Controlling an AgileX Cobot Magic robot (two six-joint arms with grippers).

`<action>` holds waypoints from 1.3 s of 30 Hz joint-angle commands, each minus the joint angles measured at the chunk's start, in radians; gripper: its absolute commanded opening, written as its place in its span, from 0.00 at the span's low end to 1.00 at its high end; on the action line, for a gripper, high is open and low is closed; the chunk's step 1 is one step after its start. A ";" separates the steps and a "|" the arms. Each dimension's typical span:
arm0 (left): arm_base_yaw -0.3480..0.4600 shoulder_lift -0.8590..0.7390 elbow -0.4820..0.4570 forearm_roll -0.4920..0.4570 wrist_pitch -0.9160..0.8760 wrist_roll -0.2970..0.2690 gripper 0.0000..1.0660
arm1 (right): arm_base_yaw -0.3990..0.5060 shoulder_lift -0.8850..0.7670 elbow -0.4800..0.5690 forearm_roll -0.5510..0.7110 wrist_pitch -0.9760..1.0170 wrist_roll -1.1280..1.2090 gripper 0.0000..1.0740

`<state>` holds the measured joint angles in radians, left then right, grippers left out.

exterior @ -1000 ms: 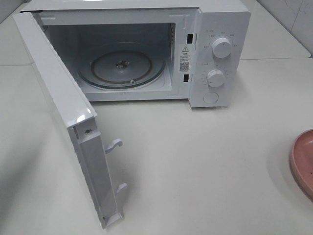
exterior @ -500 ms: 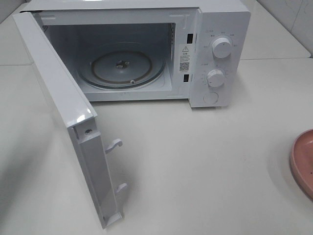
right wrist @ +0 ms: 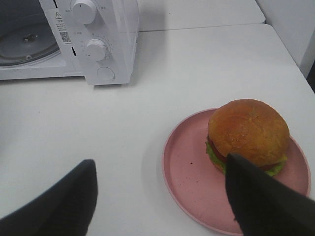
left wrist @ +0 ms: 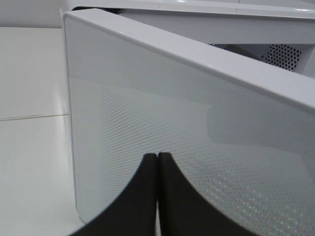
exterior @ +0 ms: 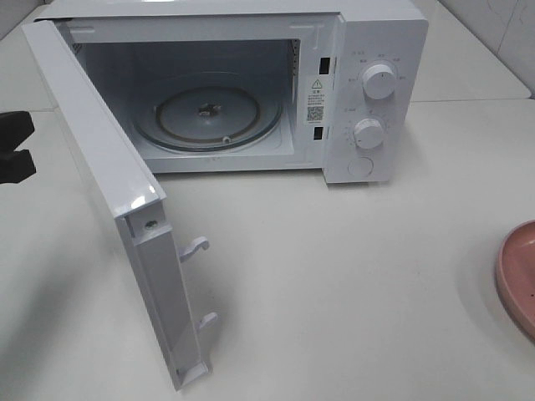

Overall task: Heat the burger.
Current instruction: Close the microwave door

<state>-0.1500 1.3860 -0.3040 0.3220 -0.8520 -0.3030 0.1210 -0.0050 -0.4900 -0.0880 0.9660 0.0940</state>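
Burger, glossy golden bun, on pink plate.

Bright, even, diffuse light from overhead washes the pale table, and shadows stay soft: a faint one spreads beside the pink plate. A small glare spot sits on the top edge of the open microwave door. In the left wrist view the dark fingers are blurred up close; in the right wrist view the burger looks fairly sharp
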 commanded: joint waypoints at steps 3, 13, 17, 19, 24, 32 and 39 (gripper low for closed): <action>-0.043 0.027 -0.033 -0.038 -0.001 0.014 0.00 | -0.006 -0.028 0.000 -0.007 -0.003 -0.012 0.65; -0.158 0.098 -0.116 -0.102 0.029 0.027 0.00 | -0.006 -0.028 0.000 -0.007 -0.003 -0.012 0.65; -0.201 0.127 -0.143 -0.142 0.030 0.050 0.00 | -0.006 -0.028 0.000 -0.007 -0.003 -0.012 0.65; -0.249 0.157 -0.177 -0.184 0.037 0.058 0.00 | -0.006 -0.028 0.000 -0.007 -0.003 -0.012 0.65; -0.322 0.203 -0.245 -0.262 0.063 0.105 0.00 | -0.006 -0.028 0.000 -0.007 -0.003 -0.012 0.65; -0.418 0.274 -0.353 -0.367 0.090 0.184 0.00 | -0.006 -0.028 0.000 -0.007 -0.003 -0.012 0.65; -0.488 0.342 -0.459 -0.449 0.116 0.259 0.00 | -0.006 -0.028 0.000 -0.007 -0.003 -0.012 0.65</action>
<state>-0.6200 1.7200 -0.7350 -0.1030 -0.7440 -0.0640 0.1210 -0.0050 -0.4900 -0.0880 0.9660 0.0940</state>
